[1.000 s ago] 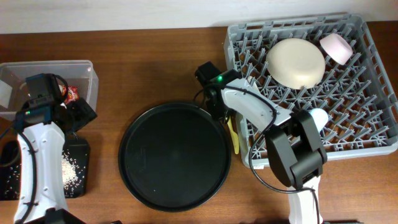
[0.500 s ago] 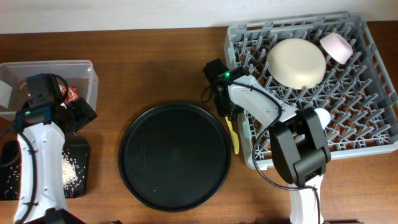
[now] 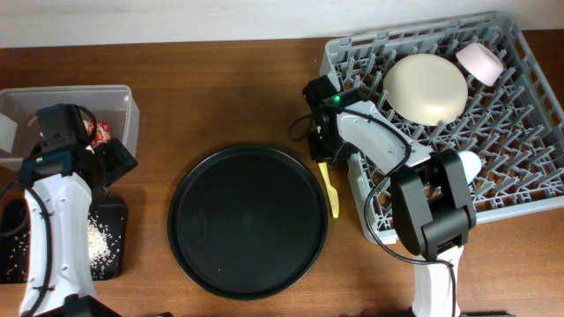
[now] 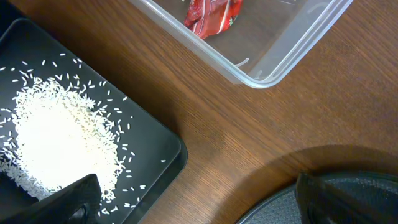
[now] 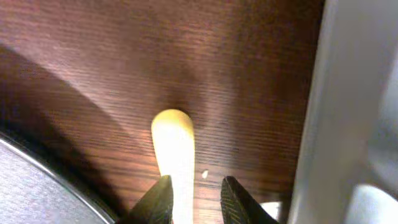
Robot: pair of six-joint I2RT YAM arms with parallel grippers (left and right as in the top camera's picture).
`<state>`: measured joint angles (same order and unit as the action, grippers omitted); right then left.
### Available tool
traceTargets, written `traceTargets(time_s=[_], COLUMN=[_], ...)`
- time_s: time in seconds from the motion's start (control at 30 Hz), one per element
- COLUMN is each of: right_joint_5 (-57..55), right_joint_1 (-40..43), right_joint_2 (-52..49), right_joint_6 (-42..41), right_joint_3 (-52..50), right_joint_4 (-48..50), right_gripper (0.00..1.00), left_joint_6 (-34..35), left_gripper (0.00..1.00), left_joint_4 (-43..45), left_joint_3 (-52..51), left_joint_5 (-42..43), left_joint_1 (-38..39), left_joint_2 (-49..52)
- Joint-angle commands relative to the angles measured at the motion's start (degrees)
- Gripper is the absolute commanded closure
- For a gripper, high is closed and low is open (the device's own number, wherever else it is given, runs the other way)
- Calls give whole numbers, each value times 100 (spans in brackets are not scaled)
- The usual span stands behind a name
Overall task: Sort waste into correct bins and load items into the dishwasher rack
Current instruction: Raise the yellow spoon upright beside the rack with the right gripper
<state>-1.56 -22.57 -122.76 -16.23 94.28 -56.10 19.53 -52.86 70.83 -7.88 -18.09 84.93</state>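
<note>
A pale yellow plastic utensil [image 3: 331,189] lies on the wood between the round tray and the grey dishwasher rack [image 3: 520,132]; it looks like a knife. My right gripper [image 3: 323,157] hangs over its handle end [image 5: 173,134], jaws slightly parted, with the handle against the left finger [image 5: 159,200] and a gap to the right one. A cream plate [image 3: 425,88], a pink bowl [image 3: 480,62] and a white cup [image 3: 468,163] sit in the rack. My left gripper [image 4: 205,208] is wide open over bare wood, holding nothing.
The clear box [image 3: 119,101] holds the red wrapper [image 4: 214,15]. The shallow black tray [image 4: 168,146] carries the rice heap [image 4: 56,143]. A large round black tray [image 3: 247,220] lies mid-table. The rack's wall [image 5: 348,93] stands close to the right of my right fingers.
My right gripper has slid to the right towards the rack's edge and its jaws have parted round the yellow utensil. The rack has shifted a little. The left arm has not moved.
</note>
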Motion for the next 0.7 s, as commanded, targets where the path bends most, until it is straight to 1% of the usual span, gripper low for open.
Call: traceTargets(time_s=[0.0,0.3,0.37,0.4,0.43,0.57,0.67], right_joint_5=[131,92,39,-48,-85,-127,-170], right_joint_1=[7,-190,-219,-225,-227,-227,-221], right_joint_2=[-42,-42,-42,-42,-42,-42,-22], right_joint_6=[-146,-146,-144,-146,-144,-142,-116], right_joint_3=[-192,-929,-1047,-1051,-1051,-1047,-896], right_joint_4=[205,1196,1252,1222,1200,1180,1128], right_gripper=[70,67,71,78,80,85,85], left_joint_6=[74,74,74,74,74,74,74], left_gripper=[1,1,1,1,1,1,1], left_joint_4=[13,13,13,13,13,13,13], left_joint_3=[46,46,46,46,46,46,46], left_joint_5=[15,17,15,17,15,15,15], left_joint_1=[-9,-9,-9,-9,-9,-9,-9], left_joint_2=[4,4,4,4,4,4,4])
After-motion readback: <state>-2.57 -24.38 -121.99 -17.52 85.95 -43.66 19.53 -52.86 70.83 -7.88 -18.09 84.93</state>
